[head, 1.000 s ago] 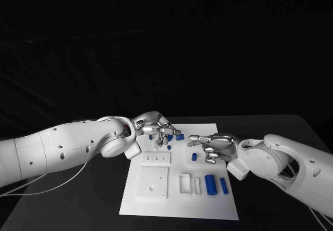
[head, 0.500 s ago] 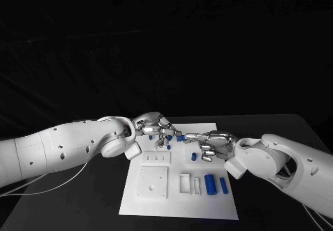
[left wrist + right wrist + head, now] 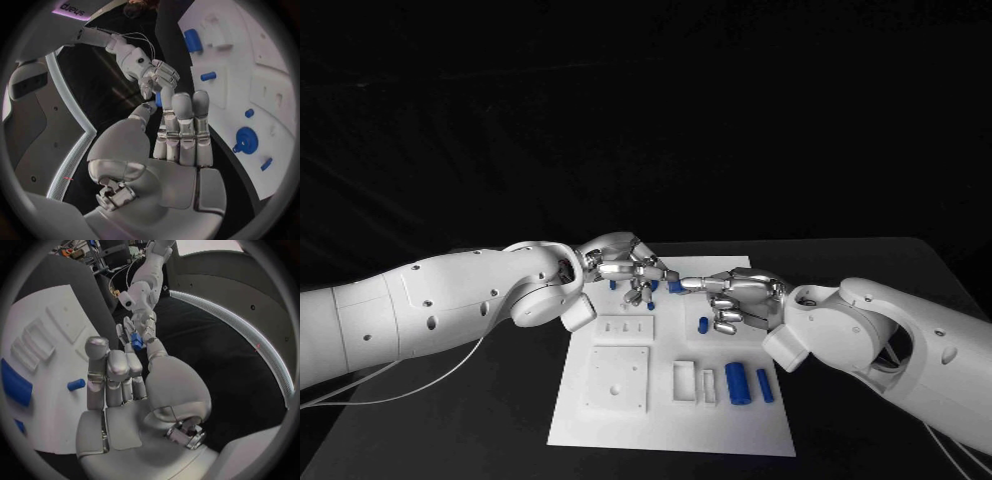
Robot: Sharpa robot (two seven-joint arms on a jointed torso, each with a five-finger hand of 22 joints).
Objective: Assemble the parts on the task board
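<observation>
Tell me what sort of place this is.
Probably a robotics lab test bench: a black table before a dark backdrop, a white task board with small blue parts, and two robot hands, left hand and right hand, meeting above it.

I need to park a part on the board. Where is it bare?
Bare: the board's near strip, below the square plate and the two cylinders. Crowded: the far end, where the left hand and right hand meet.

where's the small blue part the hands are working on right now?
Head view: the small blue part is above the task board's far edge, between the left hand and right hand, whose fingertips meet around it.
</observation>
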